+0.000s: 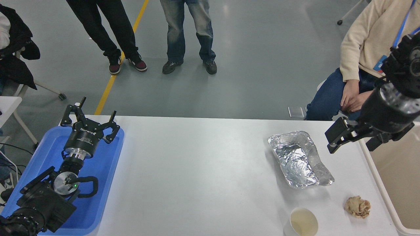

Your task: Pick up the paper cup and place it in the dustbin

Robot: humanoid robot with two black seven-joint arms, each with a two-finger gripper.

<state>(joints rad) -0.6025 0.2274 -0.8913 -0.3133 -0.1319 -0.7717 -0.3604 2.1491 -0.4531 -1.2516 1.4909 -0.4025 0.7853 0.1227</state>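
Right claw (pixel 339 137) well apart from paper cup (pixel 302 223)

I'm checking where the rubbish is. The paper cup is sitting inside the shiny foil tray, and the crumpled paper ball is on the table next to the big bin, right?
Not quite. The head view shows the paper cup standing on the white table, at its near edge, apart from the foil tray. The crumpled paper ball does lie on the table next to the dustbin.
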